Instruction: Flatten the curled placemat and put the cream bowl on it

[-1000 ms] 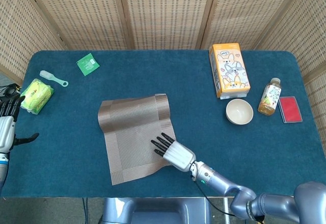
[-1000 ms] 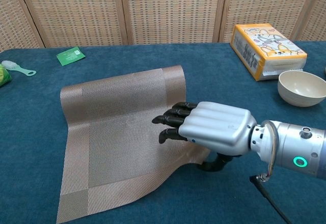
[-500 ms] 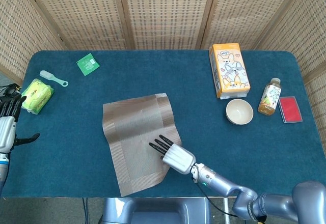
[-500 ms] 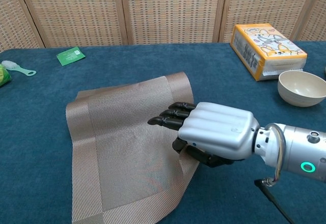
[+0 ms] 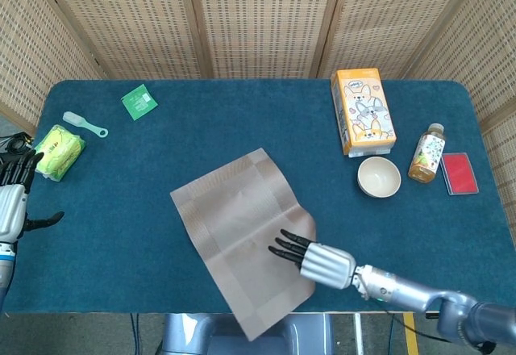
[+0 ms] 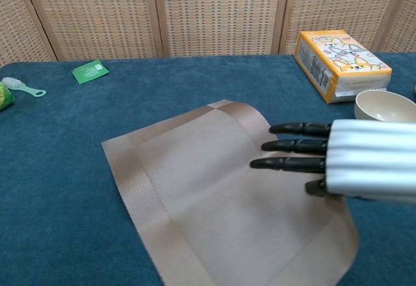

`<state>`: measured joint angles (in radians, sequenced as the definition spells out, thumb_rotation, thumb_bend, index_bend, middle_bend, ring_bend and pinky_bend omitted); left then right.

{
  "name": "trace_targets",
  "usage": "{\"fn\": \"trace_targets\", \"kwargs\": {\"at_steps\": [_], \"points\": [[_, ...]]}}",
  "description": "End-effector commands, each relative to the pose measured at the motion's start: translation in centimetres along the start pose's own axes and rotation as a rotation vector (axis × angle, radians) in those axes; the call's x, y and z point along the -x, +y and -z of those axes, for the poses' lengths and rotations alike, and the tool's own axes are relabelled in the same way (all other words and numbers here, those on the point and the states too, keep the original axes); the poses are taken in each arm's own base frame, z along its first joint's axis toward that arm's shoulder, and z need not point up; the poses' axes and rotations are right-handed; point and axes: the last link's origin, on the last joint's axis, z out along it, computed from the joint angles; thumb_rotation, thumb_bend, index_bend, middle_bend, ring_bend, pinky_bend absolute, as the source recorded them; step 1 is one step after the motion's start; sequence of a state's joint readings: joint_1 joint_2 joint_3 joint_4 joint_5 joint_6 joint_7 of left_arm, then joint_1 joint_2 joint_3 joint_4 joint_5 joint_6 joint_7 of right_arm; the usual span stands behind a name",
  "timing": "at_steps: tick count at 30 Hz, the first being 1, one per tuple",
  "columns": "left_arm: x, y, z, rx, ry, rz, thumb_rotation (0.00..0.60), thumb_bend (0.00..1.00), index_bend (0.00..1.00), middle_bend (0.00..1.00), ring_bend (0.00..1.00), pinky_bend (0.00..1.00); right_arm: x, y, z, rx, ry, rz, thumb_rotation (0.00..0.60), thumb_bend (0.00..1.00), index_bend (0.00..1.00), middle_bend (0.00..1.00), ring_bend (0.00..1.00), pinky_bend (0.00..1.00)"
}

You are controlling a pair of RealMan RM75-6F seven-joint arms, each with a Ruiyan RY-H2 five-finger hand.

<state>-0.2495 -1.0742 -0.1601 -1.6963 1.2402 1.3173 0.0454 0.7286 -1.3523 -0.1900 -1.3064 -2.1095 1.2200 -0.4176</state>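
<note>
Hand (image 5: pixel 316 258) pinching placemat's edge, three fingers straight, lifting it (image 5: pixel 238 226).

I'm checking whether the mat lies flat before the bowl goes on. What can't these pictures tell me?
- Placemat near corner: cut off by the chest view's bottom edge.
- Mat under the right hand: hidden by the hand, so its exact shape there is unclear.
- Bowl: cropped at the chest view's right edge.
- Left hand: partly cut off, head view.

Placemat (image 6: pixel 214 201) is bent, its right side lifted off blue table (image 6: pixel 58 169). Right hand (image 6: pixel 351 162) extends straight fingers (image 6: pixel 286 164) over its right portion. Cream bowl (image 6: pixel 385 106) sits apart.
</note>
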Motion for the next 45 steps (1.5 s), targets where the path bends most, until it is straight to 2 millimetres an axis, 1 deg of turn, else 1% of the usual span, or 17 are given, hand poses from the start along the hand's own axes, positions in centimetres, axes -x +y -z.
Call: {"fn": "trace_targets", "kwargs": {"at_steps": [1,2,4,9,12,13,15,17,19,20,24,29,30,36,39,42,45], "points": [[0.1,0.2,0.0,0.006,-0.003,-0.003,0.6,0.0,0.0,0.0,0.0,0.0,0.9,3.1,1.6,-0.016,-0.041,0.169,0.6,0.75,0.68,0.0,0.0,0.0],[0.2,0.2,0.1,0.009,-0.007,-0.004,0.6,0.0,0.0,0.0,0.0,0.0,1.4,5.1,1.5,-0.009,-0.064,0.267,0.6,0.74,0.68,0.0,0.0,0.0],[0.1,0.3,0.1,0.009,-0.007,-0.003,0.6,0.0,0.0,0.0,0.0,0.0,1.9,7.3,1.0,-0.006,-0.083,0.349,0.6,0.73,0.67,0.0,0.0,0.0],[0.2,0.1,0.0,0.004,-0.008,-0.004,0.6,0.0,0.0,0.0,0.0,0.0,2.4,11.1,-0.4,0.002,-0.11,0.5,0.6,0.65,0.66,0.0,0.0,0.0],[0.2,0.1,0.0,0.001,-0.01,-0.006,0.6,0.0,0.0,0.0,0.0,0.0,2.6,12.7,-0.8,0.022,-0.133,0.55,0.6,0.56,0.65,0.0,0.0,0.0],[0.2,0.1,0.0,0.001,-0.011,-0.006,0.6,0.0,0.0,0.0,0.0,0.0,2.6,13.3,-0.9,0.033,-0.141,0.567,0.6,0.49,0.61,0.0,0.0,0.0],[0.2,0.1,0.0,0.0,-0.013,-0.007,0.6,0.0,0.0,0.0,0.0,0.0,2.6,14.3,-0.8,0.059,-0.156,0.595,0.6,0.33,0.39,0.0,0.0,0.0],[0.2,0.0,-0.1,-0.001,-0.013,-0.008,0.6,0.0,0.0,0.0,0.0,0.0,2.8,15.3,-0.3,0.104,-0.181,0.612,0.6,0.08,0.05,0.0,0.0,0.0],[0.3,0.0,-0.1,-0.001,-0.016,-0.007,0.6,0.0,0.0,0.0,0.0,0.0,2.9,16.5,0.9,0.212,-0.208,0.597,0.6,0.0,0.0,0.0,0.0,0.0],[0.4,0.0,-0.1,-0.001,-0.021,-0.009,0.6,0.0,0.0,0.0,0.0,0.0,2.8,17.4,2.7,0.341,-0.215,0.554,0.6,0.0,0.0,0.0,0.0,0.0],[0.5,0.2,-0.1,0.002,-0.026,-0.011,0.6,0.0,0.0,0.0,0.0,0.0,3.1,16.8,6.8,0.647,-0.23,0.359,0.6,0.0,0.0,0.0,0.0,0.0],[0.7,0.5,0.0,0.01,-0.031,-0.02,0.6,0.0,0.0,0.0,0.0,0.0,3.1,14.4,9.3,0.85,-0.221,0.005,0.6,0.0,0.0,0.0,0.0,0.0],[0.8,0.6,0.0,0.013,-0.034,-0.025,0.6,0.0,0.0,0.0,0.0,0.0,2.9,13.3,9.8,0.889,-0.207,-0.141,0.6,0.0,0.0,0.0,0.0,0.0],[1.2,1.2,0.1,0.038,-0.039,-0.045,0.6,0.0,0.0,0.0,0.0,0.0,1.5,10.0,10.7,0.904,-0.154,-0.527,0.6,0.0,0.0,0.0,0.0,0.0],[1.8,1.6,0.1,0.071,-0.049,-0.063,0.6,0.0,0.0,0.0,0.0,0.0,1.1,7.4,11.3,0.897,-0.134,-0.686,0.6,0.0,0.0,0.0,0.0,0.0],[2.3,2.0,0.0,0.112,-0.068,-0.072,0.6,0.0,0.0,0.0,0.0,0.0,1.3,5.5,12.0,0.897,-0.127,-0.728,0.6,0.0,0.0,0.0,0.0,0.0],[3.4,2.8,-0.1,0.202,-0.125,-0.066,0.6,0.0,0.0,0.0,0.0,0.0,1.4,2.8,13.1,0.933,-0.092,-0.742,0.6,0.0,0.0,0.0,0.0,0.0]]}}
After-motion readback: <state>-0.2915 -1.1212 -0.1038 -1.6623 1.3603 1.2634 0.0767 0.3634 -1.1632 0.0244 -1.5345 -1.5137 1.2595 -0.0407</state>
